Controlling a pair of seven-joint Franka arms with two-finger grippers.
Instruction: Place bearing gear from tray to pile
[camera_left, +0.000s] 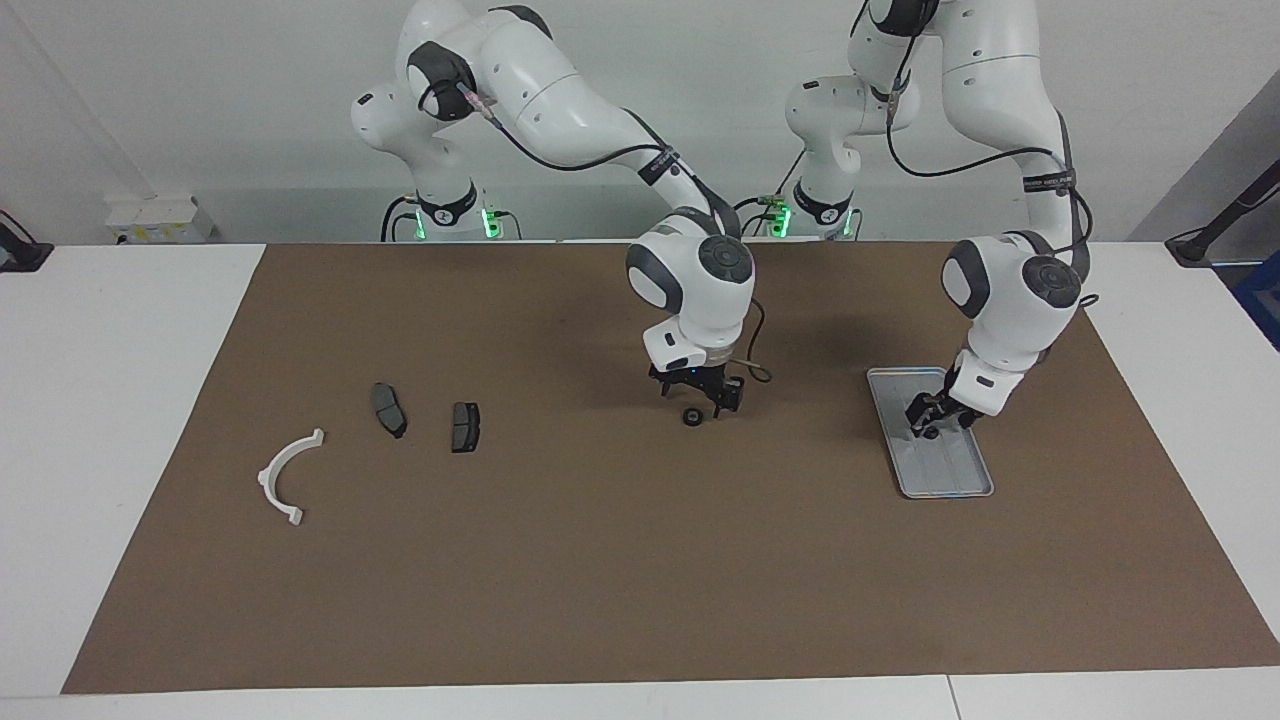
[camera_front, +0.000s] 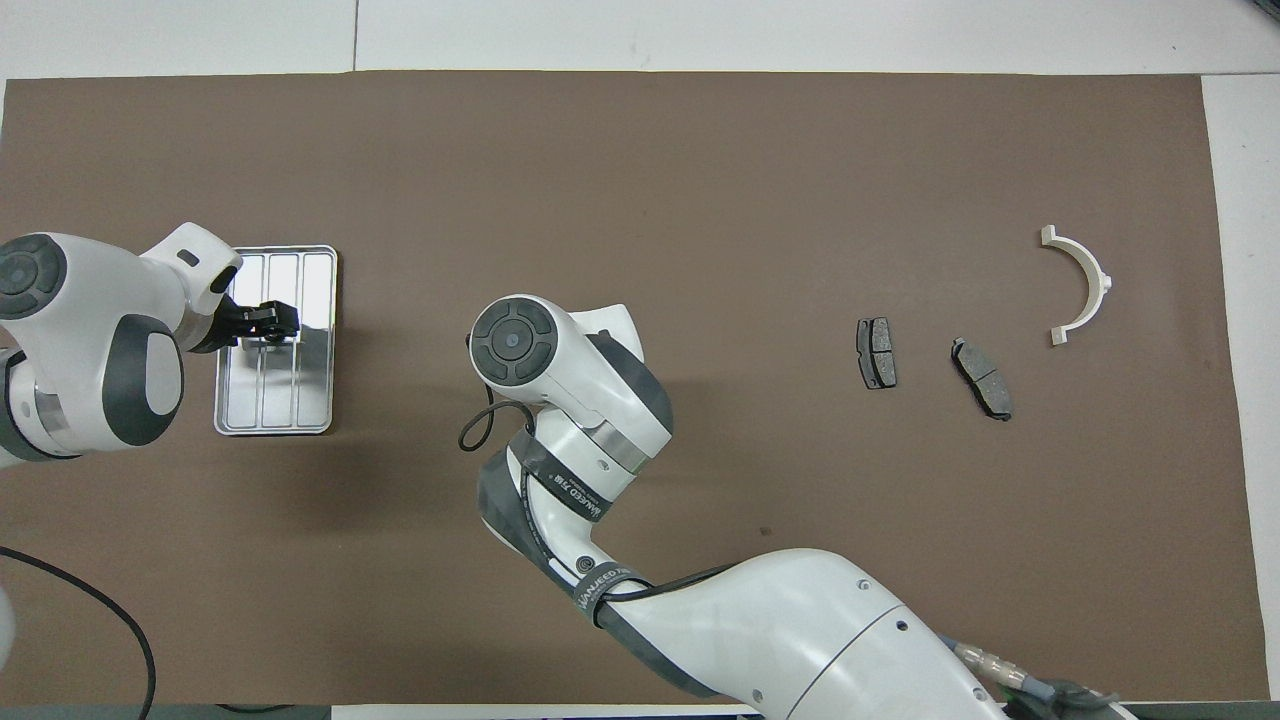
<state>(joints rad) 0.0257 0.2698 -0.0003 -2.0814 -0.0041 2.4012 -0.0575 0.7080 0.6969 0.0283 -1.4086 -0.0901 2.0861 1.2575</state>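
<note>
A small black ring-shaped bearing gear (camera_left: 691, 417) lies on the brown mat mid-table. My right gripper (camera_left: 698, 397) is just above it, open, with a finger to either side. In the overhead view my right arm's wrist hides both. The silver tray (camera_left: 950, 480) lies toward the left arm's end and also shows in the overhead view (camera_front: 275, 410). My left gripper (camera_left: 930, 418) is low in the tray (camera_front: 262, 322), with a small dark part (camera_left: 930, 432) at its tips. The pile is two dark brake pads (camera_left: 389, 410) (camera_left: 465, 427) and a white curved bracket (camera_left: 288, 475), toward the right arm's end.
The brown mat (camera_left: 600, 580) covers most of the white table. In the overhead view the brake pads (camera_front: 876, 352) (camera_front: 982, 378) and the bracket (camera_front: 1080, 285) lie apart from each other. A cable loop (camera_front: 480, 425) hangs at my right wrist.
</note>
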